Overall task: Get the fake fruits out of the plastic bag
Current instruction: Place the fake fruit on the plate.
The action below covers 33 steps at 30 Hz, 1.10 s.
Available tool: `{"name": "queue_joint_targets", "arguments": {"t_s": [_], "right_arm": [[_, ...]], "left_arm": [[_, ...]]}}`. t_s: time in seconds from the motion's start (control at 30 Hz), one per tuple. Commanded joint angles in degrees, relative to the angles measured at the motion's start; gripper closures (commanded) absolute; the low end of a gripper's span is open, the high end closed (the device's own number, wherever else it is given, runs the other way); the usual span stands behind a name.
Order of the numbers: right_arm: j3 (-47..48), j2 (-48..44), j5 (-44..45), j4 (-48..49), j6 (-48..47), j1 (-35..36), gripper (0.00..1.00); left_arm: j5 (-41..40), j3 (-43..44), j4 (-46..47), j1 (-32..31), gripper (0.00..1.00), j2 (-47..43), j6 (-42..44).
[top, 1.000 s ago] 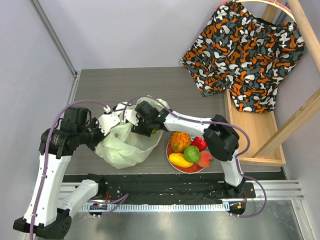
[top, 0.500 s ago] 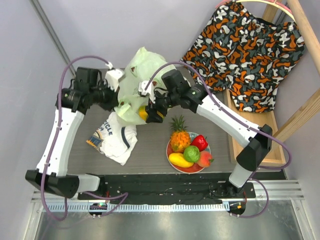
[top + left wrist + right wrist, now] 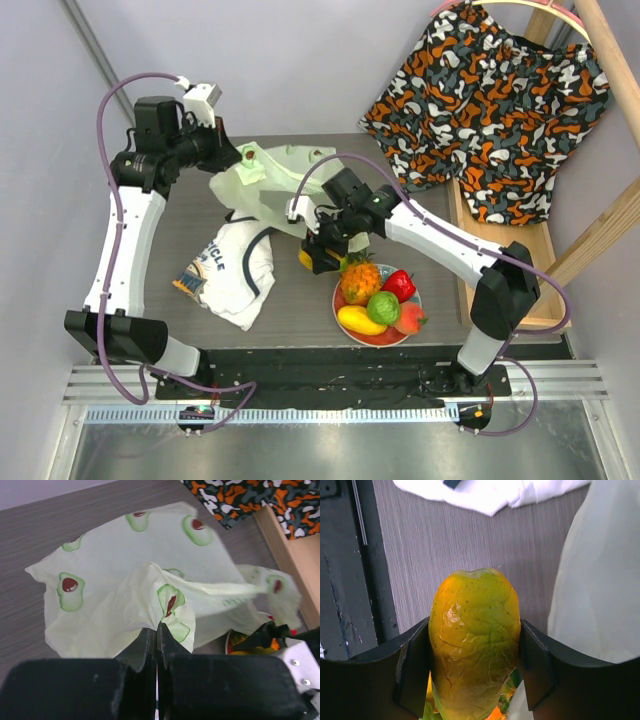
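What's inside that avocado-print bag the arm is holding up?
No fruit shows through the plastic bag; it hangs limp and flat from the shut left gripper. Its folds hide the interior, so emptiness is unconfirmed. The right gripper holds a yellow-green fruit outside it.

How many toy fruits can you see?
6. Five sit on the plate: pineapple, red one, lime, yellow one, orange one. The sixth, a yellow-green fruit, is held in the right fingers near the bag. More may hide inside the bag.
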Motion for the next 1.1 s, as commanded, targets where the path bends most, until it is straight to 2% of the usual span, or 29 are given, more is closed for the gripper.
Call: {"name": "queue_joint_targets", "arguments": {"t_s": [0.0, 0.13, 0.23, 0.33, 0.4, 0.43, 0.47, 0.5, 0.57, 0.6, 0.63, 0.67, 0.77, 0.87, 0.93, 1.07], "right_arm": [[-2.64, -1.63, 2.58, 2.16, 0.7, -0.37, 0.65], [-2.47, 0.3, 0.13, 2.61, 1.67, -1.07, 0.65], [0.42, 1.01, -3.56, 0.51, 0.01, -0.99, 0.66], [6.39, -0.03, -5.85, -5.97, -4.73, -0.99, 0.66], [6.76, -1.88, -5.42, -8.54, -8.33, -0.99, 0.66], [5.37, -3.28, -4.98, -11.34, -12.96, -0.99, 0.66], [3.87, -6.17, -4.37, -12.58, -15.35, -0.9, 0.66], [1.94, -8.37, -3.66, -13.55, -17.47, -0.72, 0.66], [-6.13, -15.46, -0.85, -15.23, -23.44, -0.2, 0.66], [-9.12, -18.03, 0.37, -15.93, -25.64, 0.24, 0.66], [-14.98, -20.58, 2.91, -16.28, -28.01, 0.94, 0.67], [-17.73, -26.35, 4.24, -16.46, -29.16, 2.43, 0.66], [-27.85, -37.26, 8.46, -15.33, -30.84, 5.76, 0.65], [-34.8, -43.88, 12.85, -12.78, -31.02, 9.29, 0.65], [-39.18, -48.72, 16.02, -10.24, -31.2, 12.54, 0.65], [-41.23, -52.42, 22.61, -6.8, -30.24, 13.52, 0.65]], "left_arm": [[10.61, -0.15, 5.15, 0.48, 1.0, -3.32, -4.51], [10.53, -3.48, 5.59, 0.39, 1.0, -5.43, -6.01], [7.74, -4.73, 7.43, 0.39, 1.0, -3.51, -6.88], [5.97, 0.69, 7.35, 0.39, 1.0, 0.27, -5.48], [4.91, 4.31, 7.0, 0.39, 1.0, 4.31, -5.39], [5.08, 7.64, 6.74, 0.39, 0.98, 5.46, -4.96], [5.52, 8.97, 6.56, 0.39, 0.93, 7.21, -4.69], [5.61, 9.94, 6.47, 0.39, 0.77, 7.57, -4.6], [5.52, 11.18, 6.47, 0.39, 0.66, 7.23, -4.6], [5.52, 11.01, 6.47, 0.39, 0.57, 6.53, -4.6], [5.35, 9.88, 6.47, 0.39, 0.53, 5.56, -4.34], [5.0, 9.08, 6.47, 0.39, 0.44, 4.69, -3.82], [2.8, 5.39, 5.95, 0.48, 0.33, -0.14, -2.59], [2.54, 1.88, 5.59, 0.66, 0.27, -4.63, -1.79], [2.8, -0.93, 5.5, 1.09, 0.26, -7.79, -1.96], [5.34, -4.72, 5.85, 3.98, 0.26, -11.58, -3.37]]}}
